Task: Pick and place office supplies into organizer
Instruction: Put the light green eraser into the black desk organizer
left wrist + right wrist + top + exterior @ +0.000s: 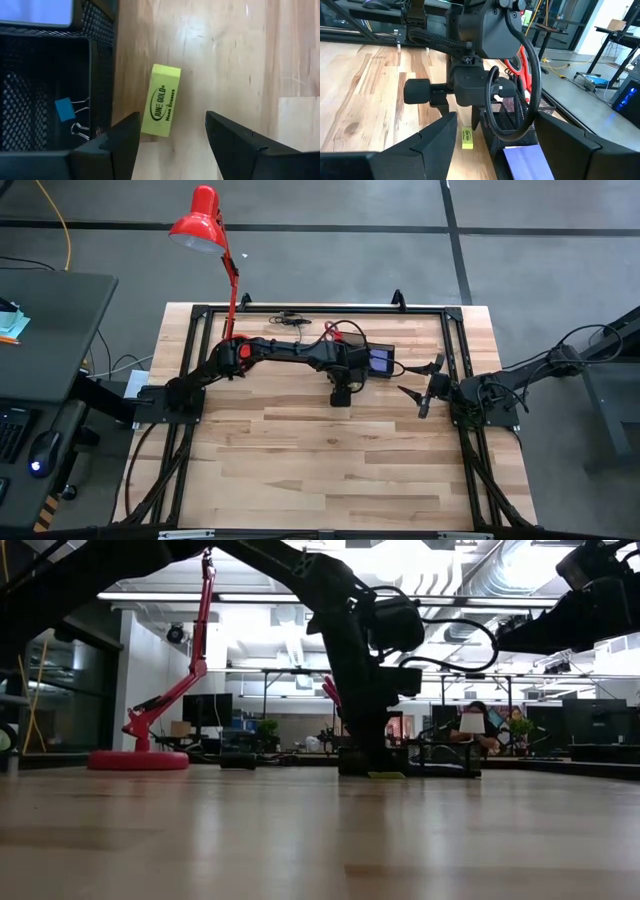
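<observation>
Left gripper (pixel 170 145), jaws apart and empty, poised over the yellow eraser (pixel 161 107), which lies on the table (pixel 240 60) just beside the mesh organizer (pixel 45 100), at its 6 o'clock. Right gripper (pixel 425 385), open and empty, waits at 3 o'clock.

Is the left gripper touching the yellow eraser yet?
Apart. In the left wrist view the left gripper stands open over the yellow eraser, which lies flat on the table beside the organizer, with bare wood between it and the far finger.
</observation>
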Robot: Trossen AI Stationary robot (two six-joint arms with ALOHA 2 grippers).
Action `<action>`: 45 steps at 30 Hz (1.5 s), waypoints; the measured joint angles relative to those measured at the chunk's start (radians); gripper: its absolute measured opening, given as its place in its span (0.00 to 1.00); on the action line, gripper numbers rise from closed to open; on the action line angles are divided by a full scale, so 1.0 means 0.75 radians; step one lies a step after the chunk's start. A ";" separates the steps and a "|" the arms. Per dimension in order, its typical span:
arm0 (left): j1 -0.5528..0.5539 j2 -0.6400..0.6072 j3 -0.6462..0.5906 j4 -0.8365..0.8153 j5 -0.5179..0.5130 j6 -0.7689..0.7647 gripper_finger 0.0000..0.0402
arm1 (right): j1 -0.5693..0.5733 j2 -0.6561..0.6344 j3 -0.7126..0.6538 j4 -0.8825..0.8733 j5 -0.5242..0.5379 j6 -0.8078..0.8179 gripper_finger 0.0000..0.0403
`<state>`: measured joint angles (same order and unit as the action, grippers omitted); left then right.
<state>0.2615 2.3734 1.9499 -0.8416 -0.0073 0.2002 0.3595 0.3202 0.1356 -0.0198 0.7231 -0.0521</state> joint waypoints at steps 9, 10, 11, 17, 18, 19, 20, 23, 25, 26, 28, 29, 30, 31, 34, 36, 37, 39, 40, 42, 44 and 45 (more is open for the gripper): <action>0.003 0.000 0.000 -0.027 0.064 -0.134 0.53 | 0.000 0.000 0.000 0.000 0.000 0.000 0.64; 0.001 0.000 0.000 -0.036 0.070 -0.177 0.53 | 0.001 0.000 0.000 0.000 0.000 0.000 0.64; 0.000 0.000 0.000 -0.037 0.071 -0.230 0.53 | 0.000 0.000 0.000 0.000 0.000 0.000 0.64; -0.048 0.000 0.000 0.021 0.061 -0.631 0.53 | 0.001 0.000 0.000 0.000 -0.001 0.000 0.64; -0.056 0.000 0.000 0.025 0.077 -0.658 0.53 | 0.000 0.000 0.000 0.000 0.000 0.000 0.64; -0.063 0.000 0.000 0.029 0.096 -0.682 0.53 | 0.001 0.000 0.000 0.000 -0.001 0.000 0.64; -0.071 0.000 0.000 0.035 0.119 -0.724 0.53 | 0.000 0.000 0.000 0.000 0.000 0.000 0.64; -0.097 0.000 0.000 0.052 0.103 -0.935 0.53 | 0.001 0.000 0.000 0.000 0.000 0.000 0.64; -0.108 0.000 0.000 0.053 0.067 -1.048 0.53 | 0.000 0.000 0.000 0.000 -0.001 0.000 0.64; -0.109 0.000 0.000 0.055 0.055 -1.080 0.53 | 0.001 0.000 0.000 0.000 0.000 0.000 0.64; -0.111 0.000 0.000 0.075 0.059 -1.075 0.53 | 0.000 0.000 0.000 0.000 0.000 0.000 0.64; -0.116 0.000 0.000 0.077 0.059 -1.044 0.53 | 0.001 0.000 0.000 0.000 0.000 0.000 0.64; -0.116 -0.001 0.000 0.071 0.055 -1.011 0.53 | 0.000 0.000 0.000 0.000 0.000 0.000 0.64; -0.116 -0.006 0.000 0.051 0.043 -0.992 0.53 | 0.001 0.000 0.000 0.000 0.000 0.000 0.64; -0.114 -0.021 0.000 0.012 -0.029 -1.031 0.53 | 0.001 0.000 0.000 0.000 0.000 0.000 0.64; -0.109 -0.033 -0.001 -0.010 -0.059 -1.045 0.53 | 0.001 0.000 0.000 0.000 0.000 0.000 0.64; -0.104 -0.036 -0.001 0.001 -0.066 -1.032 0.53 | 0.001 0.000 0.000 0.000 0.000 0.000 0.64; -0.097 -0.041 0.001 0.020 -0.066 -0.976 0.53 | 0.001 0.001 0.000 0.000 0.000 0.000 0.64; -0.089 -0.042 0.001 0.007 -0.056 -0.947 0.53 | 0.000 0.000 0.000 0.000 0.000 0.000 0.64; -0.066 -0.041 0.004 -0.053 -0.020 -0.939 0.53 | 0.000 0.000 0.000 0.000 0.000 0.000 0.64; -0.035 -0.040 0.015 -0.097 0.033 -0.934 0.53 | 0.001 0.000 0.000 -0.001 0.000 0.000 0.64; -0.019 -0.041 0.018 -0.113 0.064 -0.935 0.53 | 0.000 0.000 0.000 -0.002 0.000 0.000 0.64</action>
<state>0.2474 2.3428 1.9633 -0.9265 0.0411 -0.5011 0.3598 0.3202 0.1356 -0.0211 0.7231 -0.0521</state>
